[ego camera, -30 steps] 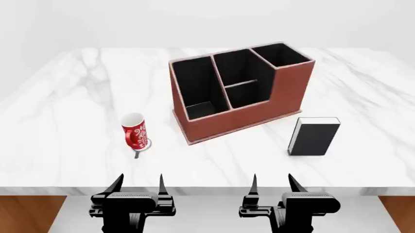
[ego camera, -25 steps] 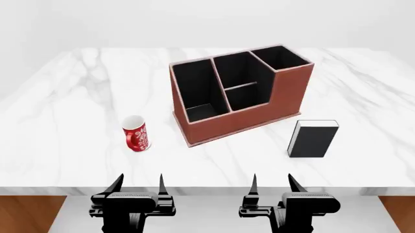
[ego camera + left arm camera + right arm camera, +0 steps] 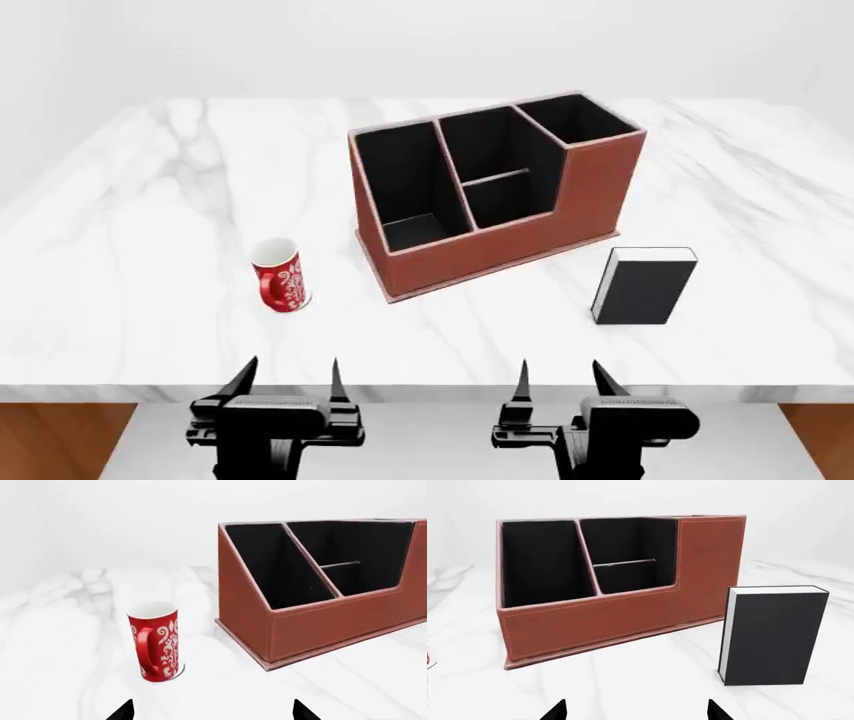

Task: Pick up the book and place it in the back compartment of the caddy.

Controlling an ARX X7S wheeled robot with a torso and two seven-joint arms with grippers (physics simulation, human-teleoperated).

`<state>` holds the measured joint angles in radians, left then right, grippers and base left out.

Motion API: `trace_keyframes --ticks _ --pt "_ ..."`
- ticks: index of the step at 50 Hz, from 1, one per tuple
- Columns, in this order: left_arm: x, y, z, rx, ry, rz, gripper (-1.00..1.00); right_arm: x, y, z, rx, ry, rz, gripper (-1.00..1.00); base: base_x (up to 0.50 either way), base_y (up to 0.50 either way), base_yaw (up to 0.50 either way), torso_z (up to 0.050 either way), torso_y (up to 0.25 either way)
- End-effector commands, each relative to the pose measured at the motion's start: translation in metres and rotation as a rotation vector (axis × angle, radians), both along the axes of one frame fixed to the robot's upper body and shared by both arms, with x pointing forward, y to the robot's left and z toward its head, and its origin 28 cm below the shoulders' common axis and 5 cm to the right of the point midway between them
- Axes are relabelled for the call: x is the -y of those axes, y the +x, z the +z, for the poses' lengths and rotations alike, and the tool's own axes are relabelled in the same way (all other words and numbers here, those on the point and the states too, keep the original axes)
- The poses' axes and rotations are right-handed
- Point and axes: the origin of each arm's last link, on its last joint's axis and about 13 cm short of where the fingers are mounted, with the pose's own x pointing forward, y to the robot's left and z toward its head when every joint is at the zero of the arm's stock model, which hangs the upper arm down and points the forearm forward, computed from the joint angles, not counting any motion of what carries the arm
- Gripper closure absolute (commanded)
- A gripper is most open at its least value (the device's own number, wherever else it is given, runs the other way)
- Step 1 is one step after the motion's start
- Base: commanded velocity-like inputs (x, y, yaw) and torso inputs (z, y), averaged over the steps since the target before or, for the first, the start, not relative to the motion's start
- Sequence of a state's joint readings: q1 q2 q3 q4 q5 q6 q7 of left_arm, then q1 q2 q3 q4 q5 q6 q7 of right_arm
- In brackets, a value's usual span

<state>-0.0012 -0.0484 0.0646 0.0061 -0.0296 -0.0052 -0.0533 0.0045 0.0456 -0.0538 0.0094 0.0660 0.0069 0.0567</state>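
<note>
The black book [image 3: 646, 285] stands upright on the marble table, to the right of and nearer than the caddy [image 3: 501, 240]; it also shows in the right wrist view as the book [image 3: 774, 635]. The caddy [image 3: 607, 620] is reddish-brown with black lining; its back compartment [image 3: 491, 140] lies behind a low cross divider in the middle section, also seen as the back compartment [image 3: 617, 540]. My left gripper [image 3: 287, 385] and right gripper [image 3: 561, 385] hang open at the table's near edge, both empty. The right gripper [image 3: 636, 715] is short of the book.
A red-and-white patterned mug [image 3: 279, 274] stands upright left of the caddy [image 3: 320, 615], seen as the mug [image 3: 156, 641] ahead of the left gripper [image 3: 212, 715]. The white marble table [image 3: 134, 230] stretches wide; its near edge runs just ahead of both grippers.
The mug has gone from tilted to standing upright, and the caddy and book have settled very slightly. Both grippers stay in place.
</note>
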Motion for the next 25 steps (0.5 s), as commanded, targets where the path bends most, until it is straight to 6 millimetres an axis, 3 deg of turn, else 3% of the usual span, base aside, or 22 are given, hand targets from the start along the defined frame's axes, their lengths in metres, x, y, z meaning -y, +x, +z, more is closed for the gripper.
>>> trace_keyframes --ticks 1,10,14,15,18,21,25 --pt "0.001 0.000 0.001 -0.003 0.004 0.000 -1.00 0.000 0.000 0.000 -0.001 0.002 0.005 -1.00 0.00 0.00 0.00 0.000 0.000" --pt "0.000 0.001 0.002 0.001 0.007 -0.004 -1.00 0.001 0.000 0.002 0.006 0.005 0.000 -1.00 0.00 0.00 0.00 0.000 0.000" --pt "-0.004 0.000 0.013 0.045 0.009 0.011 -1.00 0.003 -0.001 0.011 0.036 0.017 -0.009 -1.00 0.00 0.00 0.00 0.000 0.000" --pt "-0.009 -0.002 0.032 0.134 0.030 0.031 -1.00 0.007 0.000 0.027 0.100 0.026 -0.031 -1.00 0.00 0.00 0.00 0.000 0.000" --pt "-0.016 -0.007 0.056 0.255 0.048 0.070 -1.00 0.014 0.000 0.049 0.217 0.039 -0.068 -1.00 0.00 0.00 0.00 0.000 0.000" --pt "-0.033 -0.018 0.092 0.480 0.047 0.191 -1.00 0.028 -0.007 0.090 0.489 0.100 -0.139 -1.00 0.00 0.00 0.00 0.000 0.000" --pt "-0.047 -0.037 0.122 0.703 0.030 0.305 -1.00 0.038 -0.018 0.116 0.759 0.124 -0.202 -1.00 0.00 0.00 0.00 0.000 0.000"
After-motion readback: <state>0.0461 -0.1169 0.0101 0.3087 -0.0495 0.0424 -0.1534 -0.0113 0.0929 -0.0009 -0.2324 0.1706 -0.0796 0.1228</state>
